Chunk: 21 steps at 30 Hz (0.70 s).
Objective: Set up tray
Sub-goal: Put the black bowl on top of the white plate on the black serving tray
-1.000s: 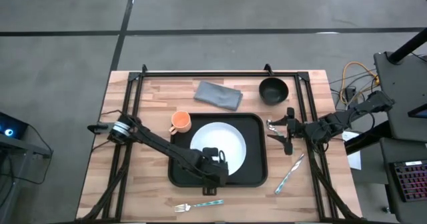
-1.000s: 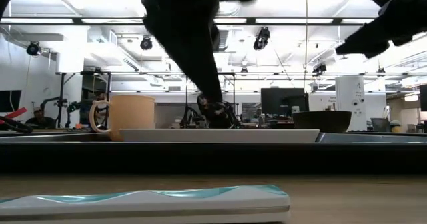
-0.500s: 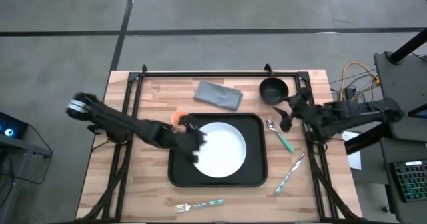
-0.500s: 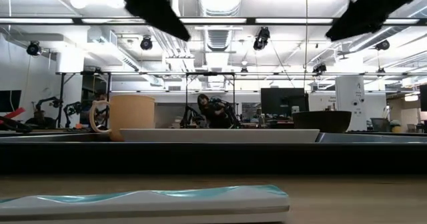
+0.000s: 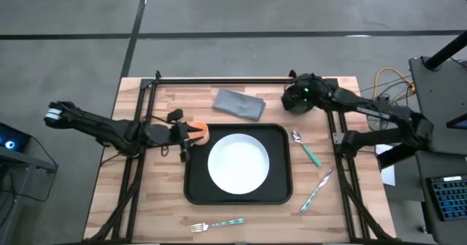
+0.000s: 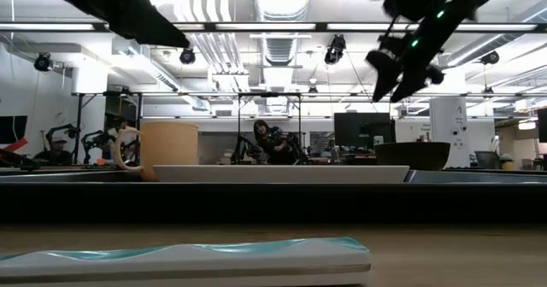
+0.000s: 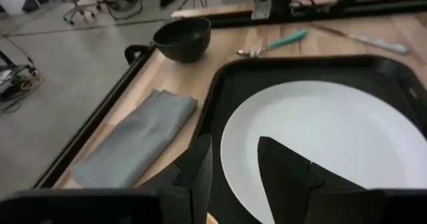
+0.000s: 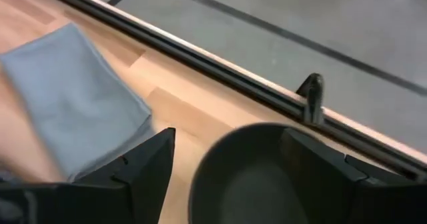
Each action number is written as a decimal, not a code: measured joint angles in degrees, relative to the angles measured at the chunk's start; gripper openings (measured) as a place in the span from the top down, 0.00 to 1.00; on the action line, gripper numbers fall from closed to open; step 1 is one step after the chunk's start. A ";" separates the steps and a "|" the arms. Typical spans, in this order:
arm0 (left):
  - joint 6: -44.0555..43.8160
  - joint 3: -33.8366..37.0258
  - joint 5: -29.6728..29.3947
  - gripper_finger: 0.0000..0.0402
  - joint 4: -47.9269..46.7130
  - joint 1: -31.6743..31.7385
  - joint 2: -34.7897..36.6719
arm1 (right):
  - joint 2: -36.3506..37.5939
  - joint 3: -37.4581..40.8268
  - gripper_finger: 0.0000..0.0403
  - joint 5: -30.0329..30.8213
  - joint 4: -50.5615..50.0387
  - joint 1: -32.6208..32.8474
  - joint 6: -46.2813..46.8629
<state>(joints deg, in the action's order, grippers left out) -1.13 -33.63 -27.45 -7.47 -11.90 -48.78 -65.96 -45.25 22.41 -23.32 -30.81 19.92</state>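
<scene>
The black tray [image 5: 284,194] lies mid-table with the white plate [image 5: 238,163] resting flat inside it. An orange mug [image 5: 201,133] stands upright at the tray's far left corner [image 6: 167,150]. My left gripper [image 5: 188,134] hovers over the mug, open, with its fingers above the tray rim [image 7: 233,143]. My right gripper [image 5: 300,92] hangs open over the black bowl [image 5: 298,103] near the far right corner. In the right wrist view [image 8: 227,141] its fingers stand wide on either side of the bowl's rim [image 8: 253,177]. The low view shows it well above the bowl [image 6: 413,155].
A grey folded napkin [image 5: 239,103] lies behind the tray. A green-handled spoon [image 5: 306,149] and a knife [image 5: 316,189] lie to the tray's right. A fork [image 5: 217,224] lies near the near edge. Black frame rails run along the table's far, left and right sides.
My left gripper has left the near part of the plate, risen and swung toward the far left, and now hovers over the mug. My right gripper has moved from beside the spoon toward the far edge and now hangs over the bowl. The spoon lies where it was.
</scene>
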 joint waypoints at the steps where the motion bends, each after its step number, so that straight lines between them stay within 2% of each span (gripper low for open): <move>1: -0.11 0.25 0.02 0.74 0.14 0.00 0.78 | -1.61 0.00 0.35 0.00 1.19 -0.45 0.63; 10: -0.46 0.15 0.12 0.74 -0.88 -0.04 1.66 | -11.57 -0.42 0.38 -0.22 1.87 -0.09 8.50; 16: -1.60 -0.11 1.49 0.74 -4.93 -0.04 0.41 | -9.31 -0.39 0.40 -0.54 -4.91 2.79 13.11; 21: -2.77 -0.09 1.90 0.74 -7.91 -0.07 0.43 | -5.83 -0.26 0.40 -1.89 -10.85 3.66 11.48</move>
<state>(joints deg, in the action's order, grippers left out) -3.90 -33.71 -25.55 -15.38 -11.97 -48.36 -71.79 -45.52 20.51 -34.17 -27.16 31.40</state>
